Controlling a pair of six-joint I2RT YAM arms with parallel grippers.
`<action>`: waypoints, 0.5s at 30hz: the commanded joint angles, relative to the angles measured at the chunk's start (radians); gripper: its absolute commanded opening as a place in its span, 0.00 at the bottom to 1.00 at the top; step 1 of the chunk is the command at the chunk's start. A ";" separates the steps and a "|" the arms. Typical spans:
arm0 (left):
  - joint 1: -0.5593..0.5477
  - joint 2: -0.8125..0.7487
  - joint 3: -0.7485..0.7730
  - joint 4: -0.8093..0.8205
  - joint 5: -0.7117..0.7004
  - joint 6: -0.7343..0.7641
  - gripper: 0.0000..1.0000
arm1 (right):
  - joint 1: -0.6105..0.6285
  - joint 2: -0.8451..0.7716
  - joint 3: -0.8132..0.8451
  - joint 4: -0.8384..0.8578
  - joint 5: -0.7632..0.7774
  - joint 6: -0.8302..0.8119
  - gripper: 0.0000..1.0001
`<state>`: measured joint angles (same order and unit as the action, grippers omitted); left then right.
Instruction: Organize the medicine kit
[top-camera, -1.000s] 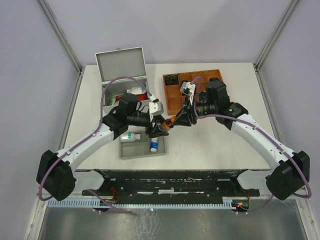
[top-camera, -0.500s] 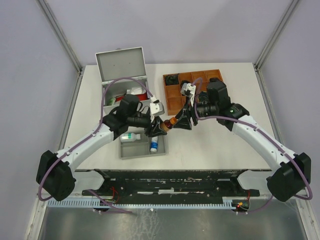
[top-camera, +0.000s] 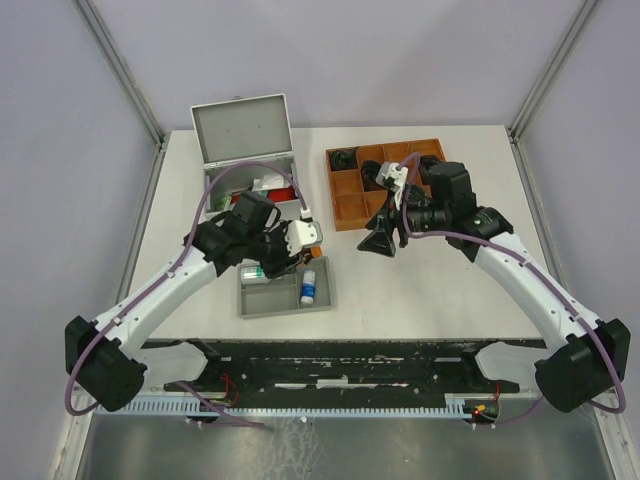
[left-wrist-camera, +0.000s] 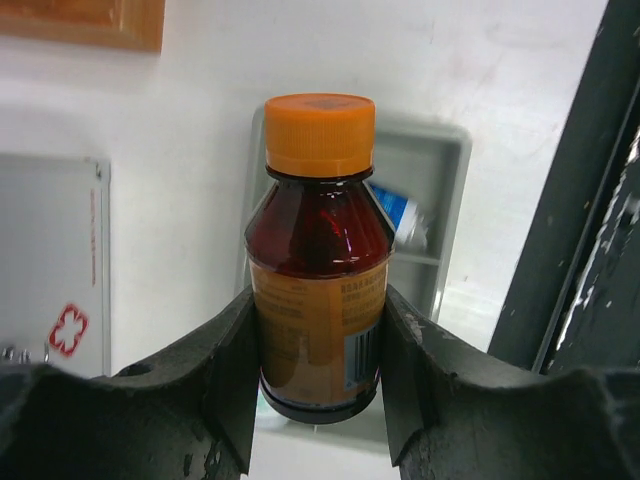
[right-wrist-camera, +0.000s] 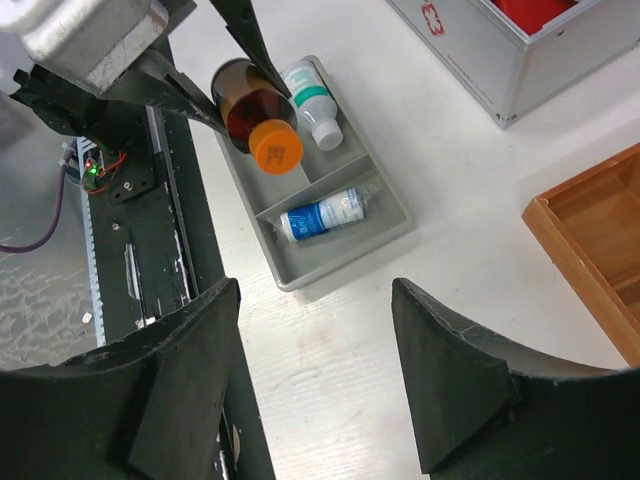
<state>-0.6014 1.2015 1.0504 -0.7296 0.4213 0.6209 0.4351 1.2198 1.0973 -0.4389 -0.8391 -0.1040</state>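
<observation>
The medicine kit (top-camera: 250, 165) is a silver-grey metal case at the back left, its lid raised; one corner shows in the right wrist view (right-wrist-camera: 500, 60). My left gripper (left-wrist-camera: 320, 295) is shut on a brown bottle (left-wrist-camera: 320, 250) with an orange cap, held above the grey tray (left-wrist-camera: 440, 150). From overhead, the left gripper (top-camera: 285, 258) hangs over that tray (top-camera: 285, 310). The right wrist view also catches the bottle (right-wrist-camera: 255, 115). My right gripper (top-camera: 380, 243) stands open with nothing between its fingers, right of the tray; bare table lies below it (right-wrist-camera: 315, 290).
The grey tray (right-wrist-camera: 340, 260) holds a white bottle (right-wrist-camera: 312, 100) with a green label and a blue tube (right-wrist-camera: 320, 213). A brown wooden compartment tray (top-camera: 350, 185) sits at the back right. The black frame (top-camera: 350, 360) runs along the table's near edge.
The right gripper let go of the brown bottle, opened and drew back to the right. The left gripper, now alone on the bottle, carried it left over the grey tray.
</observation>
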 joint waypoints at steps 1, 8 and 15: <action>0.001 -0.067 -0.030 -0.128 -0.185 0.135 0.29 | -0.007 -0.023 0.042 -0.011 0.023 -0.039 0.71; 0.001 -0.069 -0.150 -0.141 -0.234 0.158 0.28 | -0.009 -0.006 0.052 -0.039 0.035 -0.048 0.71; 0.000 -0.036 -0.300 -0.034 -0.276 0.172 0.28 | -0.009 0.000 0.053 -0.052 0.040 -0.062 0.72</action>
<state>-0.6018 1.1519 0.8104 -0.8490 0.1829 0.7418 0.4297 1.2224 1.1034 -0.4950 -0.8066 -0.1444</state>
